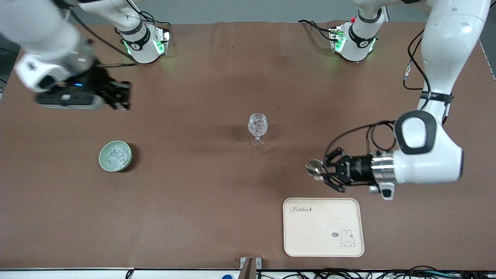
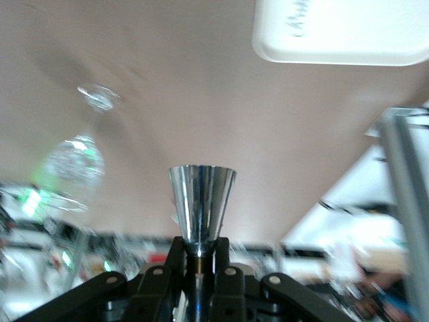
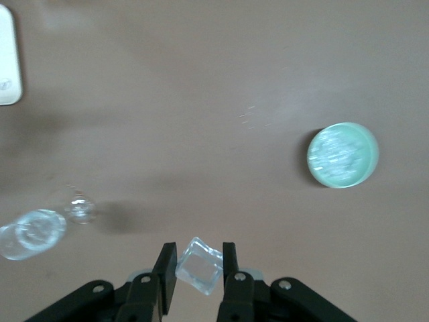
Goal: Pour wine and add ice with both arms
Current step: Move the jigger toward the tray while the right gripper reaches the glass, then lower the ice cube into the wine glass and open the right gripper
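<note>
My left gripper is shut on the steel jigger, held on its side in the air well above the table, behind the tray. In the left wrist view the jigger stands out from the shut gripper. My right gripper hangs over the table at the right arm's end, shut on a clear ice cube. The pale green bowl holds glittering ice chunks. The clear stemmed glass stands upright mid-table, and its cup glitters. No liquid shows.
A cream tray with a rabbit drawing lies near the front edge toward the left arm's end. The bowl and glass show in the right wrist view. Both arm bases stand along the table's back edge.
</note>
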{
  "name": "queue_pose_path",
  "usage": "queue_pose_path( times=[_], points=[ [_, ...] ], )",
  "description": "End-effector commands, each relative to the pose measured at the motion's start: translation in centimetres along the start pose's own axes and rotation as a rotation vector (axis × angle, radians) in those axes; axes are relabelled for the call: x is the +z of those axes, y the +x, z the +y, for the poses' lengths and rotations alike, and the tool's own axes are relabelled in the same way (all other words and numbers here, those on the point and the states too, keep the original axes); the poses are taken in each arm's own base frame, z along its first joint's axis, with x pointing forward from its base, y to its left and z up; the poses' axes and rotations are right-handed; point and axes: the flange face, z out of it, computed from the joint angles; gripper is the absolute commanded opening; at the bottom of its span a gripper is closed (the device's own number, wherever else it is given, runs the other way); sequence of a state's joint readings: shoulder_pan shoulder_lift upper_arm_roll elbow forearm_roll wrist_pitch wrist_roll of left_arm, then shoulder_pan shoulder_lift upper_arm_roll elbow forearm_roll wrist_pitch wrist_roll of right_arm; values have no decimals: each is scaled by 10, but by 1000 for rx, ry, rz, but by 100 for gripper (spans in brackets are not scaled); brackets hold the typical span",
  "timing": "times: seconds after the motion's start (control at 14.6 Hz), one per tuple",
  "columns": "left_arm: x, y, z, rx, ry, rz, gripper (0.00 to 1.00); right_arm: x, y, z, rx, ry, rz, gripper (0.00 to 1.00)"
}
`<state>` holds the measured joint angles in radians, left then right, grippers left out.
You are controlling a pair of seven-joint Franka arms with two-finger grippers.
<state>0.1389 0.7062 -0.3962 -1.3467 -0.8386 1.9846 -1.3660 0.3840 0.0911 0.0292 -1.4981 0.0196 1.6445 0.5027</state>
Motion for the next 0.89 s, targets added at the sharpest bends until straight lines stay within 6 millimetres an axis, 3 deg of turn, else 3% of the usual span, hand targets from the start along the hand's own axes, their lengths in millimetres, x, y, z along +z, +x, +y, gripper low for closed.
queue_pose_path(
  times=[0.0, 0.21, 0.41, 0.68, 0.82],
  points=[
    [-9, 58, 25, 16, -91, -164, 1, 45, -13, -82, 87, 18, 10, 3],
    [-15, 106, 40, -32, -225, -130, 1, 101, -32, -158, 86, 35, 21, 3],
    [-8, 144, 49, -84, -329, -72, 1, 145, -57, -231, 129, 51, 23, 3],
    [9, 187, 60, -129, -376, -75, 1, 190, -72, -273, 96, 49, 11, 4],
    [17, 207, 60, -145, -406, -54, 1, 203, -88, -288, 89, 38, 2, 4]
  ],
)
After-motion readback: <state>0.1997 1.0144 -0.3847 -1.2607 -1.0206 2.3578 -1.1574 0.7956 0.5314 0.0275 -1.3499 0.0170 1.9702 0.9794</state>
